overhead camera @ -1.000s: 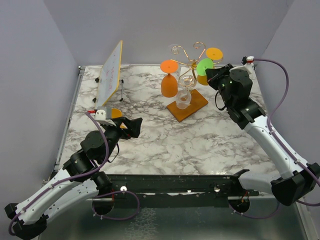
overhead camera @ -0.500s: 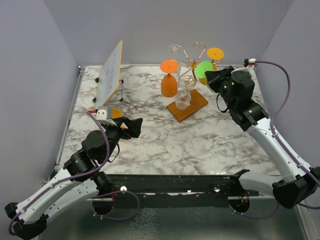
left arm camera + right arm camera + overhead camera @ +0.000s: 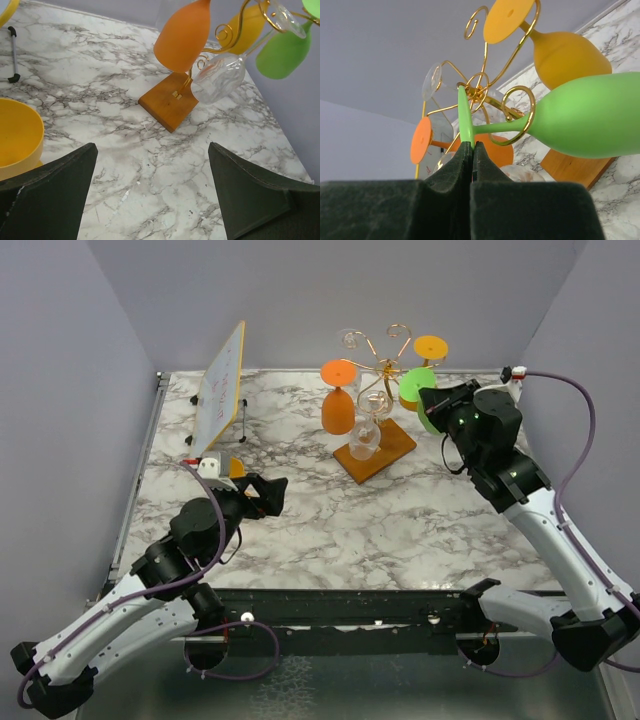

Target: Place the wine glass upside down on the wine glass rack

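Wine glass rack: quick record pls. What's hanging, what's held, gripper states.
rack: wine glass rack, gold wire on a wooden base
hanging: orange glass, yellow glass, clear glass
in hand: green glass, stem inside a gold curl
right gripper: shut on the green glass's foot edge
left gripper: open, holding nothing, apart from the rack
also: whiteboard, tilted, far left

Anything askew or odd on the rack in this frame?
Yes: the green glass is askew. Its stem sits in a curl of the rack, but it tilts away from the line of the yellow glass hanging beside it, with the right tool shut on the edge of its foot.
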Robot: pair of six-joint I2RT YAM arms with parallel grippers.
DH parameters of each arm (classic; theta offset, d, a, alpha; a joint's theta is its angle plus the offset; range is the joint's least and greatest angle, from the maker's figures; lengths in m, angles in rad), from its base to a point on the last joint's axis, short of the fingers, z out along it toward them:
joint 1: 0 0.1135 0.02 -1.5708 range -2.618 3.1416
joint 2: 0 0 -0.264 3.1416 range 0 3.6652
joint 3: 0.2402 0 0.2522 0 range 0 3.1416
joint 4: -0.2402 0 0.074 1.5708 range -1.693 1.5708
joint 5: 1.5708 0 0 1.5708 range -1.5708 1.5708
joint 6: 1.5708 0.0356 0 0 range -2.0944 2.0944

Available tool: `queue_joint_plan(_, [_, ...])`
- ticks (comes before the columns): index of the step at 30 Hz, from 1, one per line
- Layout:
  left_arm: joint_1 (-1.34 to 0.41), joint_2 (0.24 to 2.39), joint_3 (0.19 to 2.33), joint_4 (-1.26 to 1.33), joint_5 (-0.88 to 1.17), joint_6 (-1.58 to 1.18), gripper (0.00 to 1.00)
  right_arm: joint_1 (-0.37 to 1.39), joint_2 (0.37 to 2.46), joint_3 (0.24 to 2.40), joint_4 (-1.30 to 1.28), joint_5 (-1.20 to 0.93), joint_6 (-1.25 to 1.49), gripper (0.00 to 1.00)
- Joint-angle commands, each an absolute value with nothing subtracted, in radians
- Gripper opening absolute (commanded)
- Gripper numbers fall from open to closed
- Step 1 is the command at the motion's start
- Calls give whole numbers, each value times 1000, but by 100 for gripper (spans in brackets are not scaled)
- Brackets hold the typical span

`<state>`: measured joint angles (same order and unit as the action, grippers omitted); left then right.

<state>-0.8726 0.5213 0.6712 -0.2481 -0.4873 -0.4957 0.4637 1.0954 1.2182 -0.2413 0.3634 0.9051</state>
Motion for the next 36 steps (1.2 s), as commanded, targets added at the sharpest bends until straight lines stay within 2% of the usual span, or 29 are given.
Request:
queue_joint_plan(1, [-874,538,677,-291,-516,-513,93,461,1055,1197,-261,461,916,1])
queue_joint_plan(9, [-874,549,675,-296,-526,-523,93,460,1057,1191,-248,542,891,1])
queue_joint_plan(20, [-874,553,678,-309,-536,-523,93,461,1144,1232,-197,539,808,2])
queue_joint_plan(23, [-874,551,678,-313,-541,-523,94,460,1145,1230,-194,539,810,12])
queue_joint_plan(26, [-874,553,679,-313,-543,-520,97,461,1140,1233,-217,553,827,30])
queue_joint_plan(28, [-874,562,683,-313,-544,-519,99,461,1132,1234,-232,563,832,38])
queue_joint_plan(31, [-874,582,694,-314,-539,-515,99,461,1114,1232,-240,560,823,46])
queue_joint_plan(36, [-874,624,712,-346,-575,-533,99,460,1082,1241,-269,541,801,54])
